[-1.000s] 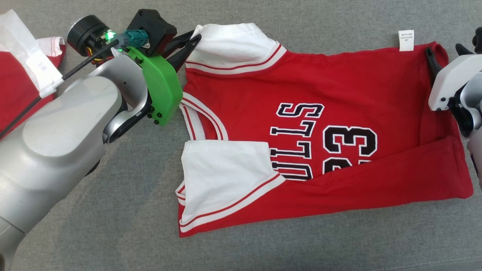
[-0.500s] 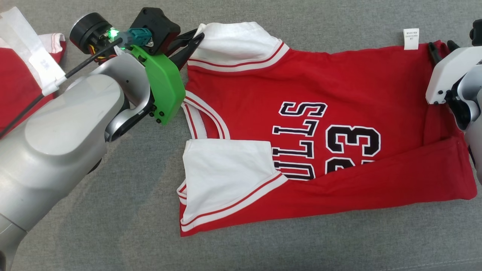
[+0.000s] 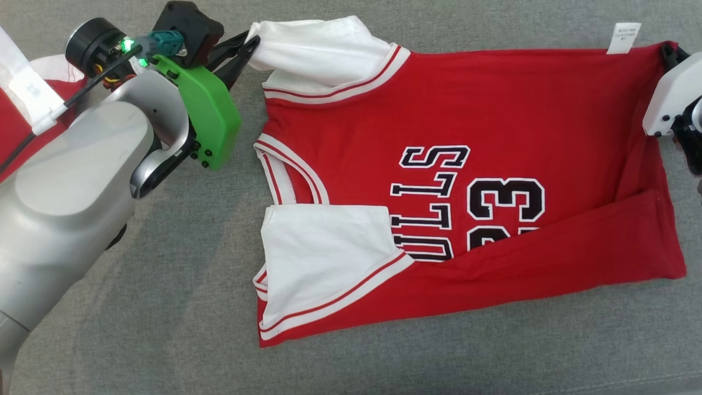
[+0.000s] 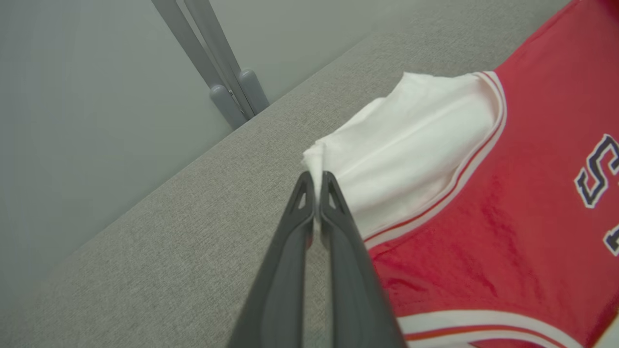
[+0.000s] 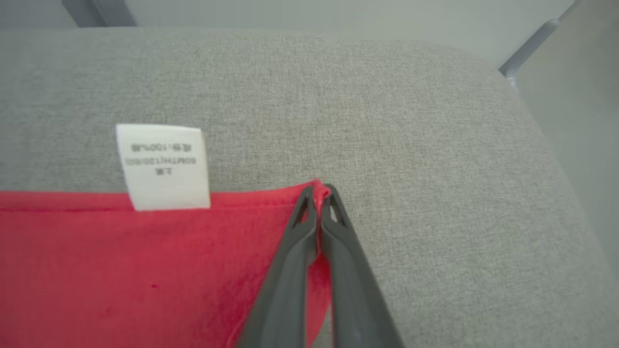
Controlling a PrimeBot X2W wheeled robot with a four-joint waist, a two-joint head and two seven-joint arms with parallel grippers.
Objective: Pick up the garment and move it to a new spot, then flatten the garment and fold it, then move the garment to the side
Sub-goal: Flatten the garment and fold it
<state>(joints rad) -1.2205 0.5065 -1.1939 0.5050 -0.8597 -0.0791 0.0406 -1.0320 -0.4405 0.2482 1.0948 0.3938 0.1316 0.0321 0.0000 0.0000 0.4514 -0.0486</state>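
L fingers (image 4: 292,232) are clamped on the tip of the white sleeve (image 4: 411,130), toward the far-left of the grey cushion (image 5: 387,96). R fingers (image 5: 290,251) are pinched on the far hem corner of the jersey (image 3: 493,104), just beside the care label (image 5: 162,166), near the cushion's far-right corner. Jersey lies flat mid-cushion, near strip already folded over the print. Step, prob.: fold, 2nd long edge. Next: lift both corners together, carry twd near edge, keep cloth taut btw grips.
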